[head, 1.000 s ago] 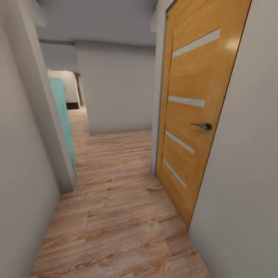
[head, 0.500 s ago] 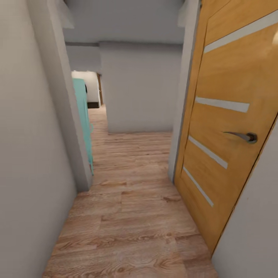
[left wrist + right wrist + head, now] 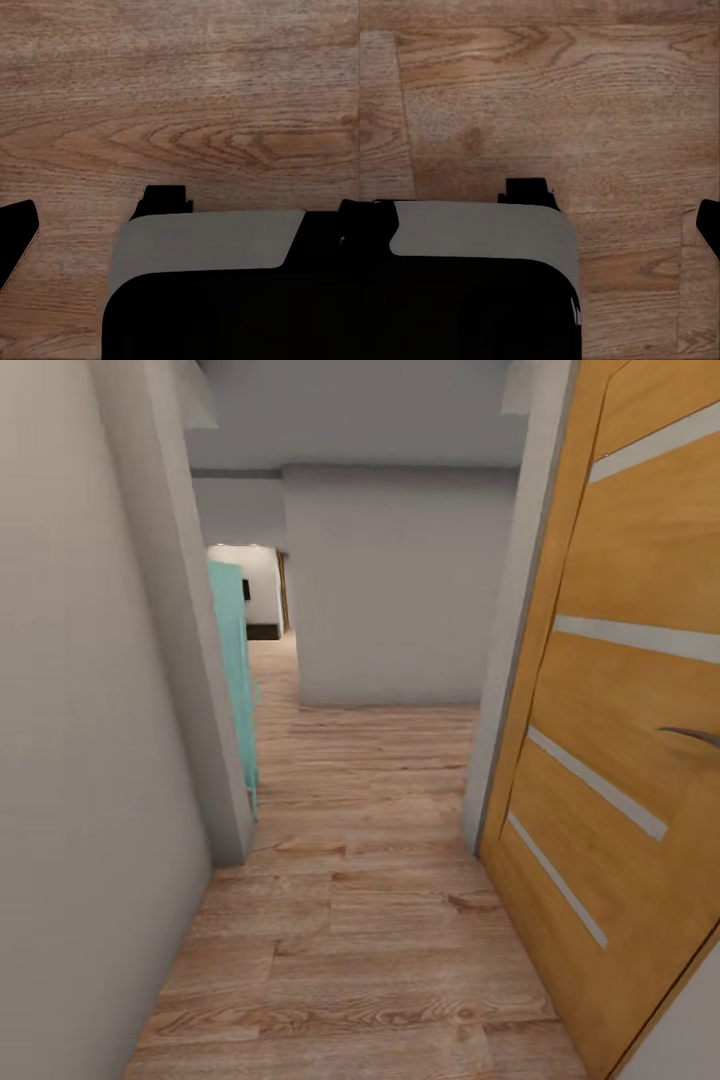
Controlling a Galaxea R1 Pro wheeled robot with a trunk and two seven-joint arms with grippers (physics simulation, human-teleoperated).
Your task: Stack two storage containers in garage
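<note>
1. The head view looks down a narrow hallway with a wood-plank floor [image 3: 370,900] running straight ahead.
2. On the right stands an orange wooden door [image 3: 640,690] with pale horizontal stripes; its metal handle [image 3: 695,736] shows at the picture's right edge.
3. On the left a plain grey wall [image 3: 80,760] ends at a corner, and just past that corner the edge of a turquoise panel [image 3: 235,670] stands upright against it.
4. Straight ahead a grey wall block [image 3: 400,590] closes the hallway; a passage runs on along its left side to a brighter room [image 3: 255,585] far off.
5. The left wrist view looks straight down at wood planks, with dark and grey parts of the robot's own body [image 3: 210,292] low in the picture. The jaws' state cannot be told.
6. The right wrist view gives a like sight: wood planks, with a dark and grey body part [image 3: 472,277] across the lower half. Whether its jaws are wide or narrow cannot be told.
7. The pictures do not tell where the two storage containers are.
</note>
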